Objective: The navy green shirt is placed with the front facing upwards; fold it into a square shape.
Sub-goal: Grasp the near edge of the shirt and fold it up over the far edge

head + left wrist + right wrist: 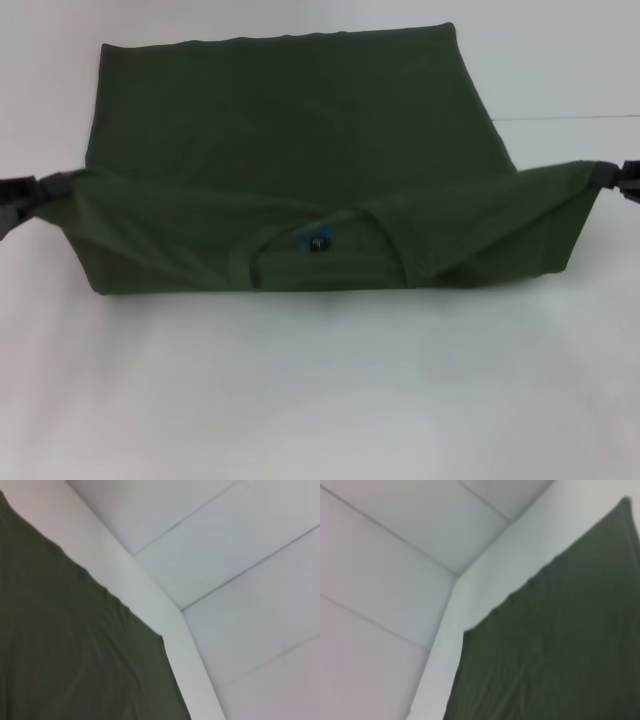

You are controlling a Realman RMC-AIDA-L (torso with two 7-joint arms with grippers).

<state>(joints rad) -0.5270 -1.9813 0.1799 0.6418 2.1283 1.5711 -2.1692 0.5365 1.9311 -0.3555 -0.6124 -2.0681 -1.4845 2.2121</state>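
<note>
Currently both hands, left hand (40,188) and right hand (608,176), are pinching the navy green shirt's (300,130) near corners, lifting that edge off the white desk (320,390) to fold it over.

Bright, even, diffuse light washes the white table (320,400) nearly featureless; only a faint shadow sits under the near edge of the navy green shirt (300,150); all three views are soft, the wrist views blurrier, their cloth folds barely readable.
</note>
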